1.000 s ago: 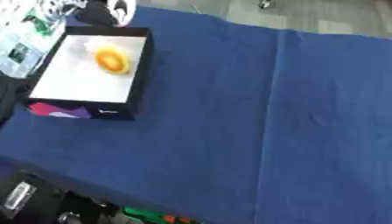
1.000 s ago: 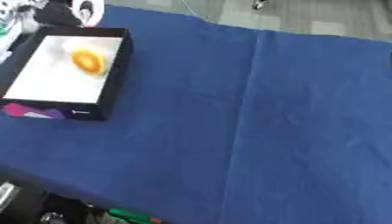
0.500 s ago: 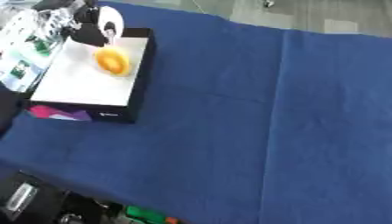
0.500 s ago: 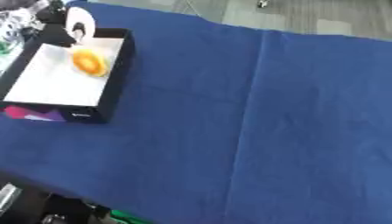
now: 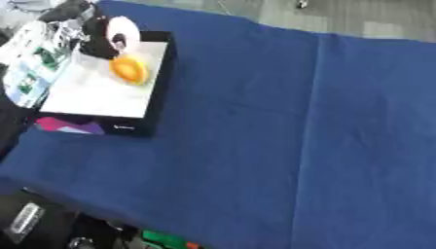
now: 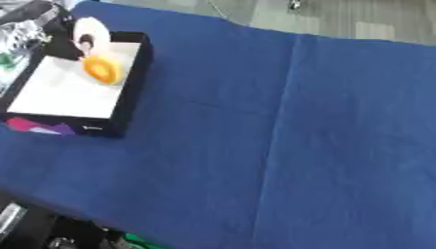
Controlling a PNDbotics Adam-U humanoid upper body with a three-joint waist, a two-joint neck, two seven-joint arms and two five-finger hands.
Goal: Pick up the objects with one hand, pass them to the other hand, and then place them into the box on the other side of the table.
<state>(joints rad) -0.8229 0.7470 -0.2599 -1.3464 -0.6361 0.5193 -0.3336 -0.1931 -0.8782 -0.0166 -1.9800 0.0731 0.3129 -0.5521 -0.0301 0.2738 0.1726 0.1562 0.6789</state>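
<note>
Over the box's (image 5: 145, 92) far corner, the left hand (image 5: 89, 36) pinches a round pinkish-white object (image 5: 122, 33), unreleased; an orange piece (image 5: 129, 69) already lies inside.

Two views supplied by one stereo head camera, both aimed steeply down at blue-clothed table (image 5: 255, 146) from near edge. Table rendered askew, far edge running diagonally across top. Left eye view: box (image 5: 157, 82) placed at upper left, floor strip seen beyond far edge. Right eye view: same scene shifted slightly leftward, box (image 6: 128, 87) closer to left border. Nearly whole field shared: box, cloth fold line, dark equipment at lower left corner.
</note>
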